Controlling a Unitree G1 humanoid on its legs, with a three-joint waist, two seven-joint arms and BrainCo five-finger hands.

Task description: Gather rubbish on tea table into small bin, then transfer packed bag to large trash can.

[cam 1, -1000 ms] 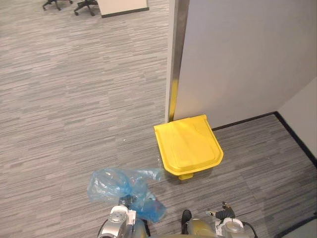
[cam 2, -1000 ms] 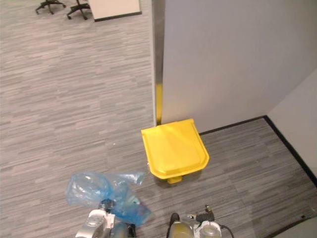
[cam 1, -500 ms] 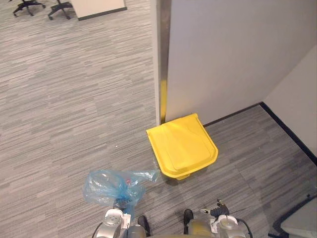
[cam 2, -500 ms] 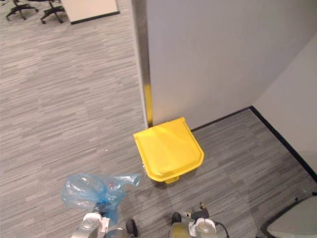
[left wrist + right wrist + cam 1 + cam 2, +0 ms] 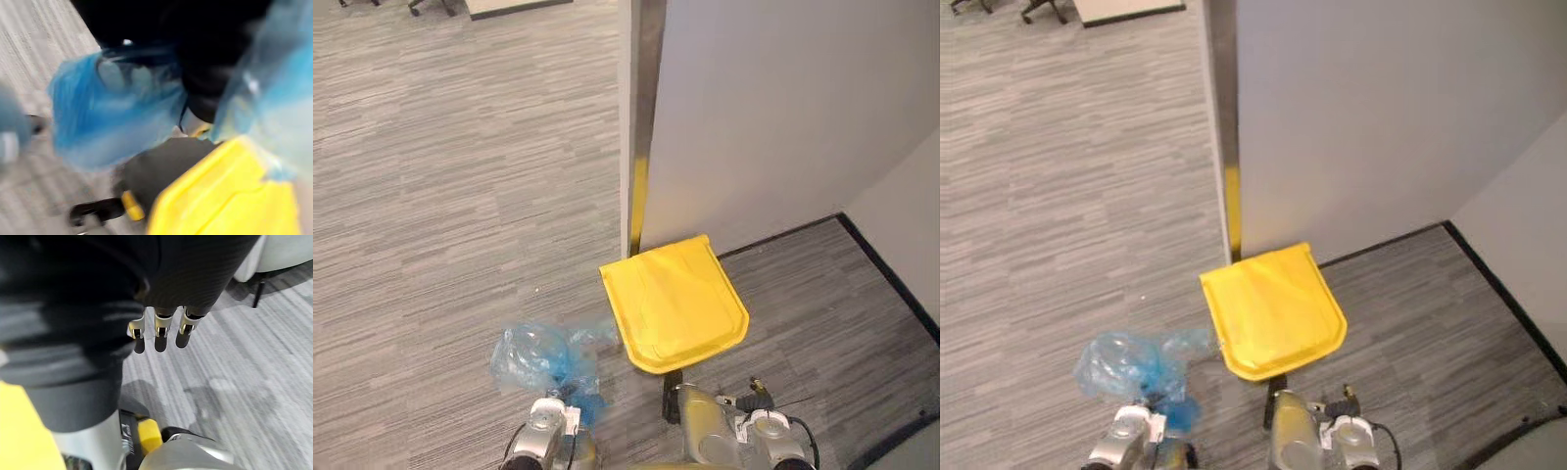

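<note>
The blue bag [image 5: 544, 356] of rubbish is up off the grey floor [image 5: 450, 196], at about 8 o'clock from the big yellow bin [image 5: 675, 304] and just beside it. It hangs from the left hand [image 5: 215, 58], so it can be carried and not dragged. The bag hides the grip, so I cannot tell how that hand holds it. The right hand [image 5: 162, 323] hangs at the side with its fingers loose and straight, holding nothing. I think it is kept free in case it is needed. The bin sits by the end of the white wall [image 5: 783, 117] at its 12 o'clock, out of the way. Its lid is raised, so the bag can drop in. A small yellow pedal [image 5: 148, 434] at the bin's 6 o'clock is likely for lifting the lid.
</note>
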